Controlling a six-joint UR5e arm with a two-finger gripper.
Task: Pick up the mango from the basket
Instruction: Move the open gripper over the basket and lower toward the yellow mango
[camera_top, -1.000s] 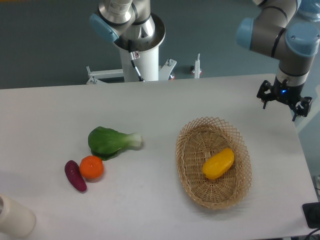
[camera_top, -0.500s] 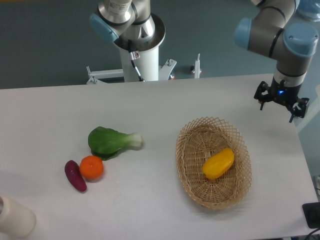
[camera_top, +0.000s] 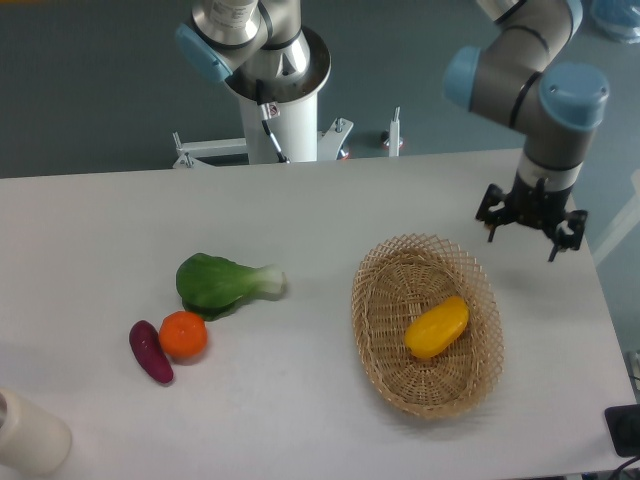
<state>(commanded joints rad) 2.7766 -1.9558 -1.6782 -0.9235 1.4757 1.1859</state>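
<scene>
The yellow-orange mango (camera_top: 436, 327) lies in the tan wicker basket (camera_top: 378, 330) on the right half of the table, slanting up to the right. My gripper (camera_top: 522, 238) hangs open and empty above the table just beyond the basket's far right rim, up and to the right of the mango. Its two dark fingers (camera_top: 492, 222) point down and stand well apart.
A green bok choy (camera_top: 222, 281), a round orange fruit (camera_top: 183, 335) and a small purple eggplant (camera_top: 150, 351) lie together on the left. A white cylinder (camera_top: 28, 435) stands at the front left corner. The robot's base (camera_top: 280, 90) stands behind the table.
My gripper has moved left and slightly toward the basket, from near the table's right edge to just past the basket's far rim. It stays open. Nothing else has moved.
</scene>
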